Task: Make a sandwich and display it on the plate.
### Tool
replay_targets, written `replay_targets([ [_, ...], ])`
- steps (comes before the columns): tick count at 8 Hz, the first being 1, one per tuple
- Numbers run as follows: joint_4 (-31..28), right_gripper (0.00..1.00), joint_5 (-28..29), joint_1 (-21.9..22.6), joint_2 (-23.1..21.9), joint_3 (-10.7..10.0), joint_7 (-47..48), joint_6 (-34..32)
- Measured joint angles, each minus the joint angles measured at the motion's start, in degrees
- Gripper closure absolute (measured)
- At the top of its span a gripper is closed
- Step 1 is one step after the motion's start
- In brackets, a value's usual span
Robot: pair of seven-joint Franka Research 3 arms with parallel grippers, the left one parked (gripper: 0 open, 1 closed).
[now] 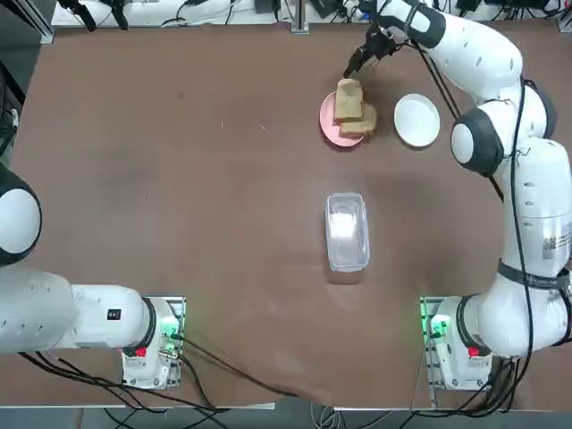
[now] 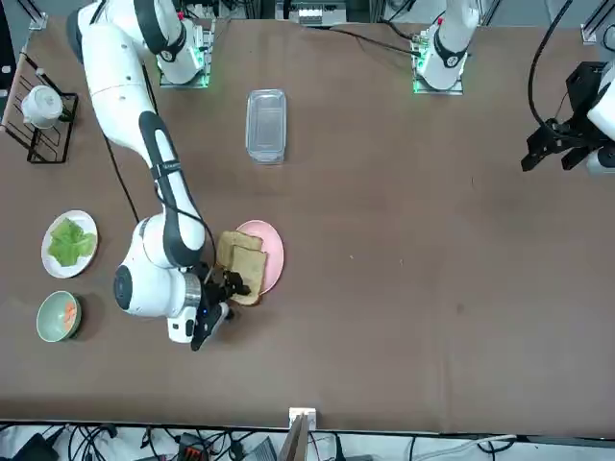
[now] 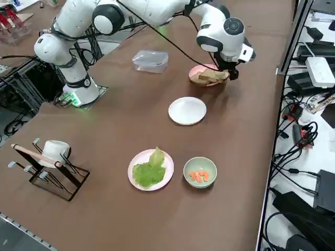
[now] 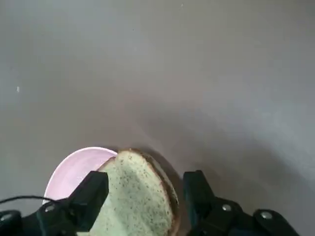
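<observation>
The brown worktop (image 1: 179,223) carries everything, and the right arm reaches across it to the far edge from its base, where its claw (image 4: 145,196) hangs over the pink plate (image 1: 329,121). In the wrist view the claw stands spread, one finger on each side of the top bread slice (image 4: 135,196), with no clear contact on either flank. A clear lidded box (image 1: 346,231) sits near the middle of the worktop. The two bread slices (image 1: 353,109) lie overlapped and askew on the pink plate, one hanging over its rim. The empty white plate (image 1: 416,120), where the sandwich is to be shown, lies just beside the pink one, towards the right edge. The lettuce (image 3: 148,170) rests on a second white plate (image 3: 137,159) further along the right side, next to a small green bowl (image 3: 199,171), so nothing is assembled. The risk, as I judge it, is that closing on the tilted upper slice drags the lower one off the rim, or that the fingers crush or crumble the toast; a shallow pinch could also let it slip during the carry.
</observation>
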Motion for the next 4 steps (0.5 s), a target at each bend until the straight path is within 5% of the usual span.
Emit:
replay_targets([
  [4, 0.04, 0.08, 0.00, -0.49, 1.27, 0.00, 0.00, 0.02],
])
